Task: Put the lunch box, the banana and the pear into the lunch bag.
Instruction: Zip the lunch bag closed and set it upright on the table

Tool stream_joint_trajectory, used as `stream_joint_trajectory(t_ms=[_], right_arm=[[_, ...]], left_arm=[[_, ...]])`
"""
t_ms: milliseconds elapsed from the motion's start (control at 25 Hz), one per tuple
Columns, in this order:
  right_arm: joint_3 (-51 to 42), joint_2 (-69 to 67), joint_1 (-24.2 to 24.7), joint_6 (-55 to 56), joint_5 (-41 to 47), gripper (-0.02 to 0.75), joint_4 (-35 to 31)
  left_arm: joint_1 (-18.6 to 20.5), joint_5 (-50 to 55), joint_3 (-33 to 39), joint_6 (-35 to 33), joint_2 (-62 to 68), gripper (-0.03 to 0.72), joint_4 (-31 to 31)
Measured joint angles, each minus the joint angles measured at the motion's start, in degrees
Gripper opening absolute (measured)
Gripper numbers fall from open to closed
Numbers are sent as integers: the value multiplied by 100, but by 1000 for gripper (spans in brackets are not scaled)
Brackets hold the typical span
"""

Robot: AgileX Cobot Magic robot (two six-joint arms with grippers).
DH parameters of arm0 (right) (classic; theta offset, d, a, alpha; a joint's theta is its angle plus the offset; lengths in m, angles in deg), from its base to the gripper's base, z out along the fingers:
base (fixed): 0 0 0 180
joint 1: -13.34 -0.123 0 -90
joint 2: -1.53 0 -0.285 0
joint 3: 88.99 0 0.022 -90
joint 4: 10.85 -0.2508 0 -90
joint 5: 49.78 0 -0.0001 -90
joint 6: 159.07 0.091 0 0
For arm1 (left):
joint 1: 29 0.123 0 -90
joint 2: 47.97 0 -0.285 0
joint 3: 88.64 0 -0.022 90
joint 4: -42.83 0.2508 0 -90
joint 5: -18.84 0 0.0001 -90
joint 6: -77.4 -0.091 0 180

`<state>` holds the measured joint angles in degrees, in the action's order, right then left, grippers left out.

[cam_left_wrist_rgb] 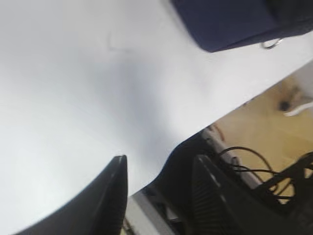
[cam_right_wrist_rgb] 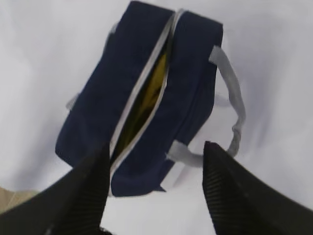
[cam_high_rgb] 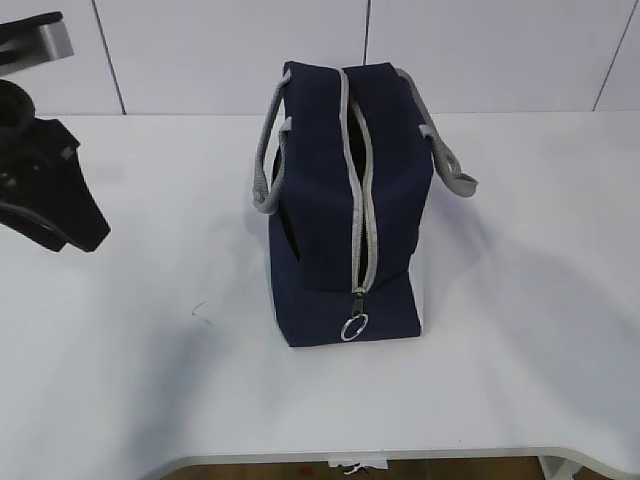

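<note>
The navy lunch bag (cam_high_rgb: 330, 190) stands in the middle of the white table, its grey zipper (cam_high_rgb: 362, 200) partly apart along the top and the ring pull (cam_high_rgb: 354, 327) at the near end. In the right wrist view the bag (cam_right_wrist_rgb: 117, 98) shows something yellow (cam_right_wrist_rgb: 151, 90) through the slit; I cannot tell if it is the banana or the pear. The lunch box is not in view. My left gripper (cam_left_wrist_rgb: 159, 171) is open and empty over the table's front edge, left of the bag (cam_left_wrist_rgb: 230, 22). My right gripper (cam_right_wrist_rgb: 154, 156) is open and empty, high above the bag.
The left arm (cam_high_rgb: 45, 185) hangs at the far left of the exterior view. The right arm is not seen there. Grey handles (cam_high_rgb: 450, 165) droop on both sides of the bag. Below the table edge, cables and the floor (cam_left_wrist_rgb: 264, 132) show in the left wrist view.
</note>
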<state>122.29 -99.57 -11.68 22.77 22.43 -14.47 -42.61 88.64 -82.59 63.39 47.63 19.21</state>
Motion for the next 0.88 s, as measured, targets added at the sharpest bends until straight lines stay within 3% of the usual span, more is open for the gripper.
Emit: stream_joint_trajectory(t_ms=[200,480,640,880], right_arm=[[-1659,858,0,-114,-377,467,-171],[-4411,2316,0,-984,-2991,466,-846],[-5084,2404,0,-1064,-3548,466,-877],[-5240,1998,0,-1139,-4478,466,-873]], left_arm=[[-207,18,0,176,-376,325,139],[-221,32,0,198,-581,323,139],[-221,32,0,211,-581,323,129],[-221,47,0,211,-581,322,107]])
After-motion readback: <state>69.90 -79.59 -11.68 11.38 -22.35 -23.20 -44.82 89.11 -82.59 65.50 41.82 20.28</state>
